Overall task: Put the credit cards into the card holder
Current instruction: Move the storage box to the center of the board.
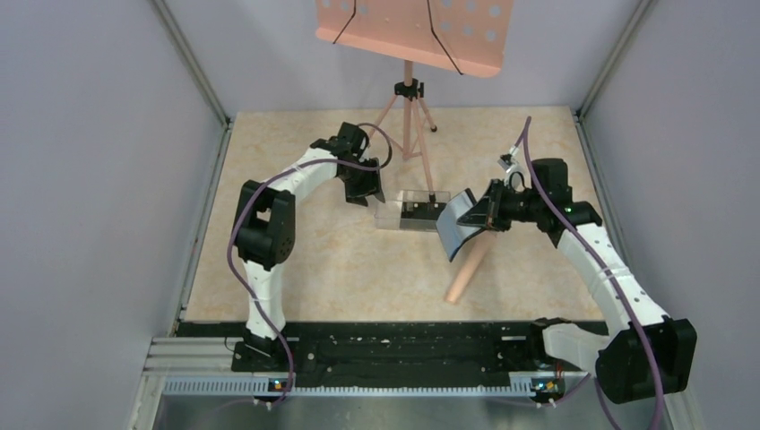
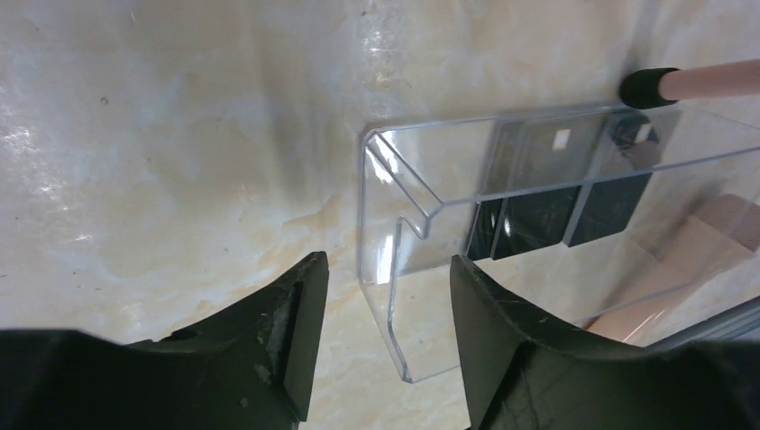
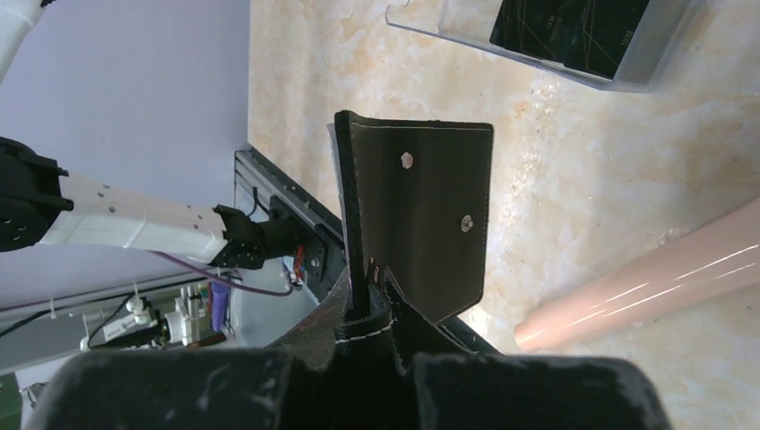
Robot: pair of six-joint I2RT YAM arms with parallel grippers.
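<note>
Left pincer [image 2: 387,273] gapes wide; ahead, thin black credit cards [image 2: 529,224] lie in a clear plastic box [image 2: 394,193], probably stiff, slippery: pinch an edge. Right pincer [image 3: 372,309] clamps the floppy black bifold card holder [image 3: 430,215].

You've got a beige marbled table [image 1: 332,264] carrying 3 things — a clear plastic box [image 1: 390,216], a pink tube [image 1: 463,273] nearby, a tripod [image 1: 408,121].

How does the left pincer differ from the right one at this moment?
The left pincer is open and empty; the right pincer is shut on the wallet. The left hangs at one end of the clear box; the right is beyond its other end. Both are black.
</note>
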